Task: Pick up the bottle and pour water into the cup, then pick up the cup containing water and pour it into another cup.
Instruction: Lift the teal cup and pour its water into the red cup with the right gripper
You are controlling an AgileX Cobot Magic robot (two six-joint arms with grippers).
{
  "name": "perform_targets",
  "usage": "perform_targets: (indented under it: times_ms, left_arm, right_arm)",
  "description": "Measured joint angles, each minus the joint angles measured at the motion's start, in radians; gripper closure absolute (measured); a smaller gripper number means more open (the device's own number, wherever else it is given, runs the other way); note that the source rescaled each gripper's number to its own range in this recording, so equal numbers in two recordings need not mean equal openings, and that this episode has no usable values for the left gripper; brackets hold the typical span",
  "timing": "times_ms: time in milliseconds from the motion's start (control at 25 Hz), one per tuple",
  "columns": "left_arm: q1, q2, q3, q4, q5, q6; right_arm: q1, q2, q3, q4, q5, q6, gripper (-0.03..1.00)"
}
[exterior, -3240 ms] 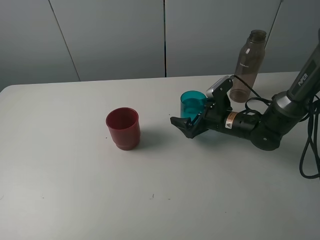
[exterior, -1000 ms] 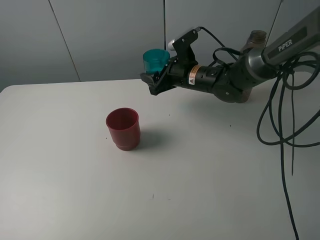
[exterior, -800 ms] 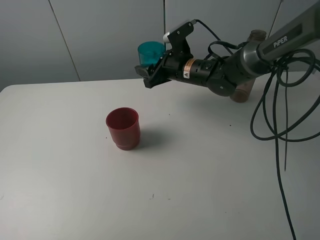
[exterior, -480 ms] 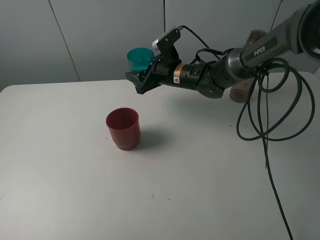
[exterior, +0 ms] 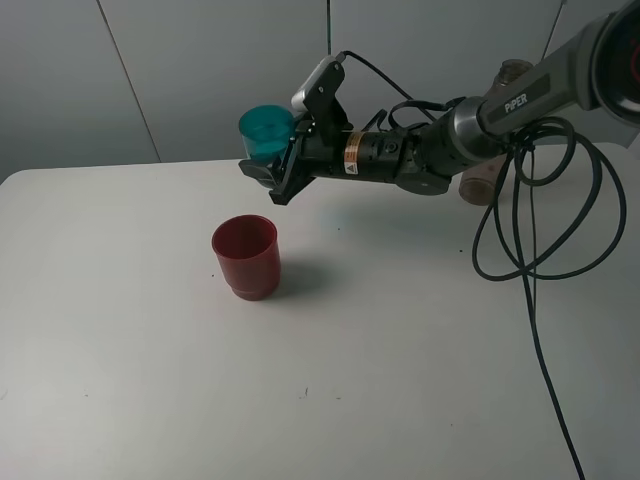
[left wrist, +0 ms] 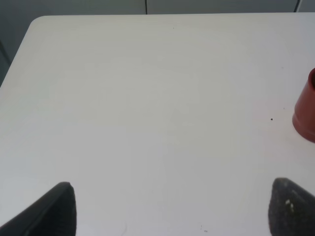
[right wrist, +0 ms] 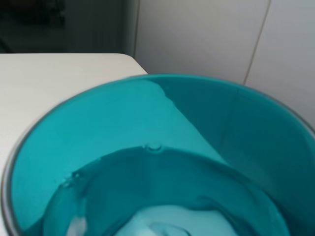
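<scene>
My right gripper [exterior: 272,165] is shut on the teal cup [exterior: 266,132] and holds it in the air, slightly tilted, above and a little behind the red cup [exterior: 246,256]. The right wrist view is filled by the teal cup [right wrist: 157,162] with water in it. The red cup stands upright on the white table [exterior: 150,380]; its edge shows in the left wrist view [left wrist: 306,109]. The bottle [exterior: 492,135] stands at the back right, mostly hidden behind my right arm. My left gripper [left wrist: 172,209] is open and empty over bare table, not seen in the exterior view.
Black cables [exterior: 530,240] hang from the right arm over the table's right side. A grey panelled wall [exterior: 200,70] runs behind the table's far edge.
My right gripper lifted the teal cup off the table from beside the bottle and carried it up and left, until it hangs above the red cup. The red cup has not moved.
</scene>
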Motion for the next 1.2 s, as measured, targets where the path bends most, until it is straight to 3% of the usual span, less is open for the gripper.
perform_targets:
  times_ms: [200, 920, 1200]
  left_arm:
    - [0.000, 0.000, 0.000, 0.000, 0.000, 0.000]
    - [0.000, 0.000, 0.000, 0.000, 0.000, 0.000]
    - [0.000, 0.000, 0.000, 0.000, 0.000, 0.000]
  right_arm:
    - [0.000, 0.000, 0.000, -0.017, -0.013, -0.013, 0.93]
    - [0.000, 0.000, 0.000, -0.040, -0.057, -0.265, 0.93]
    - [0.000, 0.000, 0.000, -0.041, -0.086, -0.418, 0.93]
